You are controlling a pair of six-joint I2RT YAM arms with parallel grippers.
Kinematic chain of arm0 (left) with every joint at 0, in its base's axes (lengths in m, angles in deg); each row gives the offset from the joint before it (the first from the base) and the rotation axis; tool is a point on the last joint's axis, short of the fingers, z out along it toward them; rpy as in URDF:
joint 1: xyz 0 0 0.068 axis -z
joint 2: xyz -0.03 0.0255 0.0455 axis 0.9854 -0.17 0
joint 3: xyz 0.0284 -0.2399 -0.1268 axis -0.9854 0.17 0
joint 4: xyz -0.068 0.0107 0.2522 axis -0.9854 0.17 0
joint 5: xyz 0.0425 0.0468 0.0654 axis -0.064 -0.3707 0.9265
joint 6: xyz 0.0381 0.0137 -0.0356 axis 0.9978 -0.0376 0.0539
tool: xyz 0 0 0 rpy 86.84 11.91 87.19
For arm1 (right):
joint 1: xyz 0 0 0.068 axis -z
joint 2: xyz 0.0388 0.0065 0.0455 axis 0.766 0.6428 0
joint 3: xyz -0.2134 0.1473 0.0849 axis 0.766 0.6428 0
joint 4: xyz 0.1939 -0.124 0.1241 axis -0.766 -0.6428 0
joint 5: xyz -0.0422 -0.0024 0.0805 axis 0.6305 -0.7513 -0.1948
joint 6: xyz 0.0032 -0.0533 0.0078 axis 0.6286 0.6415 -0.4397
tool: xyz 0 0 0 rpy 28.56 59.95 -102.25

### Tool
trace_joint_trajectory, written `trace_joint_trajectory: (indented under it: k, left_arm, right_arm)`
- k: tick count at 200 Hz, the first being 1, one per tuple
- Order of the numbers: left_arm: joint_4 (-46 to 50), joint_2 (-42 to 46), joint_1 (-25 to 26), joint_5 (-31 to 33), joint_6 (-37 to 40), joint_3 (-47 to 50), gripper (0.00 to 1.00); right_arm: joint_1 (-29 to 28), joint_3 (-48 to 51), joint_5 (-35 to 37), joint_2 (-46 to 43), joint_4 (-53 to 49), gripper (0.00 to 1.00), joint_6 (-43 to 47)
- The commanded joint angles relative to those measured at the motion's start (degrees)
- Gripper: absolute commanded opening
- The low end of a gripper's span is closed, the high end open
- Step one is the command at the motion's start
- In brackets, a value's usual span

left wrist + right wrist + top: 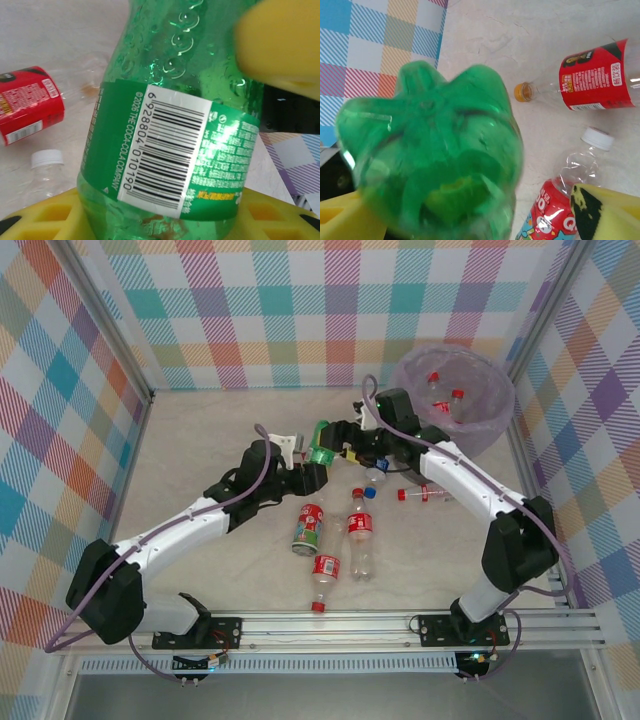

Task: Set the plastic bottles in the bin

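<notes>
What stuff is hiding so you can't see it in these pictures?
- Cap of the green bottle: left wrist view, out of sight at the bottom.
- Inside of the bin: top view, partly hidden by its own near wall.
- Base of the red bottle with the yellow cap: right wrist view, cut off by the right edge.

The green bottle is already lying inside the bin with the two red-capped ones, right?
No. The top external view shows the green bottle outside the bin, gripped by the left fingers. The two red-capped bottles do lie in the bin.
</notes>
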Motion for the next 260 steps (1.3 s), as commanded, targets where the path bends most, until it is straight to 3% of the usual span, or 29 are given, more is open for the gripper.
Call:
trace_joint_trajectory:
  k: [1, 28, 50, 95, 140, 187, 216, 260]
  left_arm:
    - [-4.1, -0.3, 0.9, -2.0, -0.7, -2.1, 0.51]
    - [-4.5, -0.1, 1.1, -2.3, -0.7, -1.9, 0.51]
    - [-4.0, -0.1, 1.2, -2.6, -0.8, -2.3, 0.53]
    - [-0.6, 2.4, 1.0, -0.9, 0.1, -3.0, 1.0]
    - [11.9, 7.7, -1.5, 6.7, 1.8, -2.2, 1.0]
    - [22.0, 5.9, -1.5, 7.1, 0.5, -1.6, 1.0]
    - [27.3, 4.7, -1.4, 8.4, -0.1, -1.3, 0.99]
    - [28.6, 2.4, -0.5, 8.4, -1.8, 0.8, 0.98]
  right_arm:
    - [-0.2, -1.6, -1.6, 1.7, 3.0, 0.87, -1.0]
    - [-0.3, -2.9, -0.9, 2.1, 1.5, 0.79, 0.2]
    - [0.0, -4.4, 0.6, 1.6, -1.4, 0.68, 2.1]
    - [1.7, -11.6, 6.1, -1.6, -12.0, 0.63, 9.2]
    - [7.7, -25.1, 19.3, -7.3, -25.1, 0.61, 20.0]
    - [21.3, -36.7, 29.2, -9.5, -28.4, 0.56, 26.9]
    - [28.1, -42.1, 32.7, -6.5, -29.8, 0.54, 29.2]
    - [29.9, -47.7, 36.7, 3.1, -35.2, 0.54, 32.3]
